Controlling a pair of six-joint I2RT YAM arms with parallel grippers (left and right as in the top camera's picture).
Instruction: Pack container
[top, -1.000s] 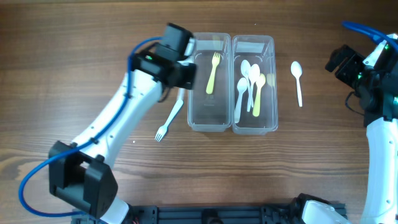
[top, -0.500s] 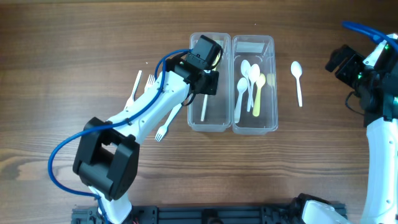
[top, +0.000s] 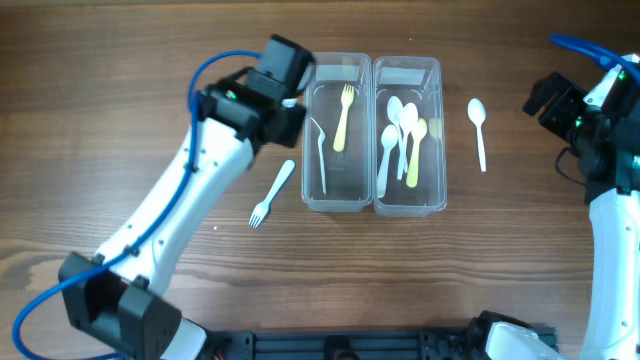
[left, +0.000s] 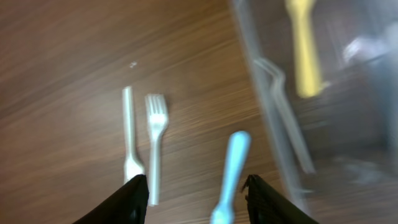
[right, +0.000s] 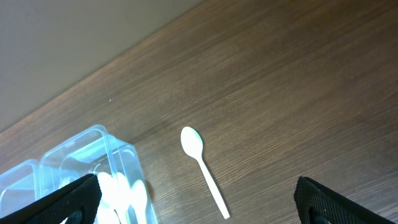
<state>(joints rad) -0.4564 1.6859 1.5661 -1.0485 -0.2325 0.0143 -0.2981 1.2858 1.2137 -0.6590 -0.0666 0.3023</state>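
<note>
Two clear containers stand side by side. The left container (top: 309, 192) holds a yellow fork (top: 343, 117) and a white fork (top: 319, 156); the right container (top: 440, 150) holds several spoons (top: 402, 135). My left gripper (top: 280, 125) hovers just left of the left container, open and empty. Its wrist view shows the gripper (left: 198, 202) over a light blue fork (left: 230, 174) and two white forks (left: 154, 146) on the table, with the container wall (left: 267, 106) to the right. My right gripper (right: 196, 205) is open at the far right, to the right of a white spoon (right: 202, 165).
The light blue fork (top: 272, 193) lies on the wood left of the containers. The white spoon (top: 478, 130) lies right of them. My left arm (top: 180, 200) crosses the left half of the table and hides the white forks there in the overhead view.
My left gripper has let go of the white fork inside the left container, opened, and pulled back left out of the container. The right arm has not moved.
</note>
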